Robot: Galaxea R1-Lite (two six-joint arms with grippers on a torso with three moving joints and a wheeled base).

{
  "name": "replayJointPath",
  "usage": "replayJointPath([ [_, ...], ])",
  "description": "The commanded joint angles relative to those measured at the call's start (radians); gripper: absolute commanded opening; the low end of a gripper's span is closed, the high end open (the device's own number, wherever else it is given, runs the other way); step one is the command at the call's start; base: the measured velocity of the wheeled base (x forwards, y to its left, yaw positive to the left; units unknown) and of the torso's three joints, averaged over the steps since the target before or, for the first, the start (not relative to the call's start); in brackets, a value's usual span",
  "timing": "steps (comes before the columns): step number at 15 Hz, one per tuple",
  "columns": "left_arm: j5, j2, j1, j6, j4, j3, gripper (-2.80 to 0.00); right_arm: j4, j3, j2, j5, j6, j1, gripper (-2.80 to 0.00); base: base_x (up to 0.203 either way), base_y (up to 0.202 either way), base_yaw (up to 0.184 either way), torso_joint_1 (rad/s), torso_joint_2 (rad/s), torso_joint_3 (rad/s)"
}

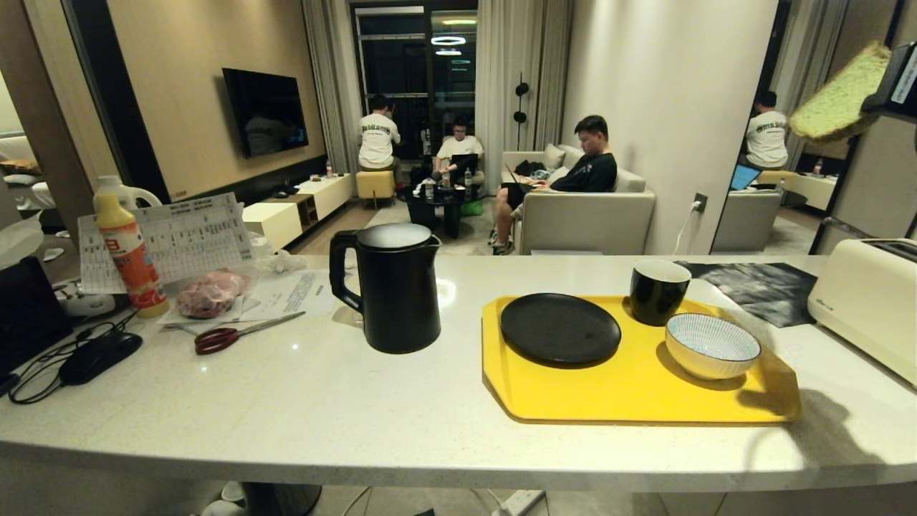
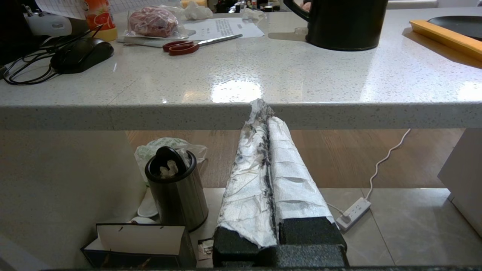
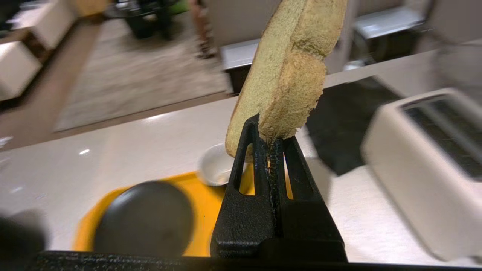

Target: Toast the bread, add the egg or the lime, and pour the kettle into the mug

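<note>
The bread (image 1: 838, 97), a pale green slice with a tan crust, hangs high in the air at the far right, above the cream toaster (image 1: 870, 301). My right gripper (image 3: 269, 135) is shut on the lower edge of the bread (image 3: 286, 71), which stands up from the tips. Below it lie the toaster (image 3: 425, 162) with its slots upward and the mug (image 3: 214, 165). The black mug (image 1: 658, 290) stands at the back of the yellow tray (image 1: 630, 401). Left of the tray is the black kettle (image 1: 397, 287). My left gripper (image 2: 263, 113), wrapped in white paper, is shut and empty below the counter edge. Egg and lime are out of view.
The tray also holds a black plate (image 1: 560, 328) and a striped bowl (image 1: 711, 345). A black mat (image 1: 759, 287) lies left of the toaster. Scissors (image 1: 236, 333), an orange bottle (image 1: 129, 258), wrapped meat (image 1: 211, 292) and a mouse (image 1: 100, 355) crowd the counter's left. Several people sit in the room beyond.
</note>
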Motion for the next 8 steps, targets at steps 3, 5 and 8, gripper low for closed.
replayJointPath([
  [3, 0.000, -0.003, 0.000, 0.000, 0.000, 0.000, -2.80, 0.000, -0.083, 0.088, -0.093, -0.065, -0.076, -2.80, 0.000, 0.000, 0.000, 0.000, 0.00, 0.000],
  [5, 0.000, -0.003, 0.000, 0.000, 0.000, 0.000, -2.80, 0.000, -0.123, 0.128, -0.115, -0.116, -0.120, -2.80, 0.000, 0.000, 0.000, 0.000, 0.00, 0.000],
  [8, 0.000, -0.003, 0.000, 0.000, 0.000, 0.000, -2.80, -0.001, -0.200, 0.195, -0.121, -0.155, -0.186, -2.80, 0.000, 0.000, 0.000, 0.000, 0.00, 0.000],
])
